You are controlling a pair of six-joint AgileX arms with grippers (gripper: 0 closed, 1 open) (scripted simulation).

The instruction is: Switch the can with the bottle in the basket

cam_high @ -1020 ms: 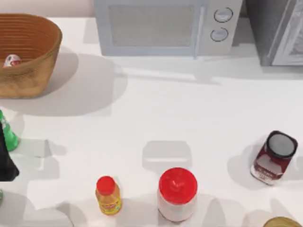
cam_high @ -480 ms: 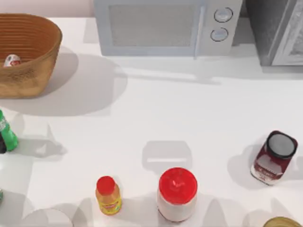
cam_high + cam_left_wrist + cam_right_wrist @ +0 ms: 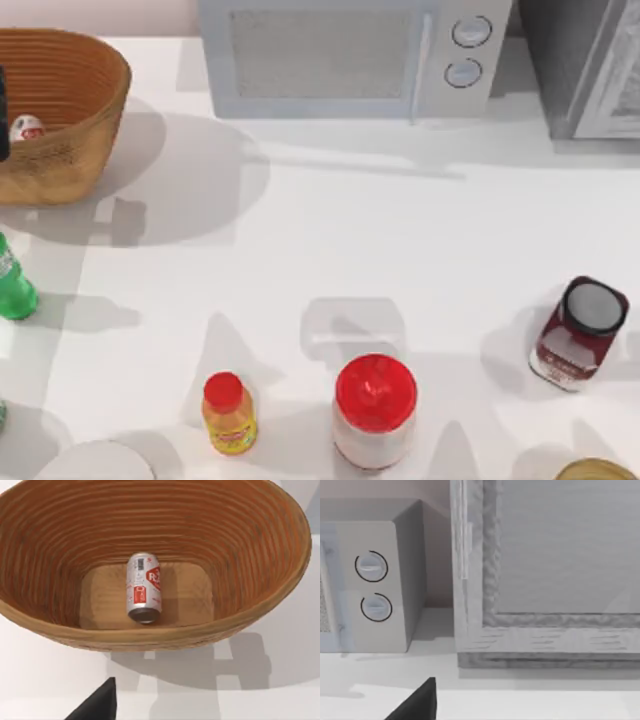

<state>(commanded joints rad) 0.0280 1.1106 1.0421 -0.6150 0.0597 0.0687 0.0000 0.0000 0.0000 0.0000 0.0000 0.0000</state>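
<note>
The wicker basket [image 3: 75, 120] stands at the table's far left; its ribbed inside [image 3: 235, 545] shows in the left wrist view. The white and red can [image 3: 144, 587] lies on its side on the basket floor, and shows small over the rim [image 3: 27, 127]. My left gripper [image 3: 3, 115] hovers at the basket's left edge, above the can. One black fingertip [image 3: 100, 704] shows off to the side with nothing in it, so it is open. The green bottle [image 3: 12, 287] stands upright on the table in front of the basket, apart from the gripper.
A microwave [image 3: 350, 55] and a grey cabinet [image 3: 590, 60] line the back. A yellow red-capped bottle [image 3: 228, 412], a red-lidded white jar [image 3: 374, 410] and a dark red jar [image 3: 580, 333] stand near the front. My parked right gripper's fingertip [image 3: 419, 702] faces the cabinet [image 3: 545, 580].
My left gripper has left the green bottle's side and moved back to the basket. The bottle stays standing alone at the table's left edge.
</note>
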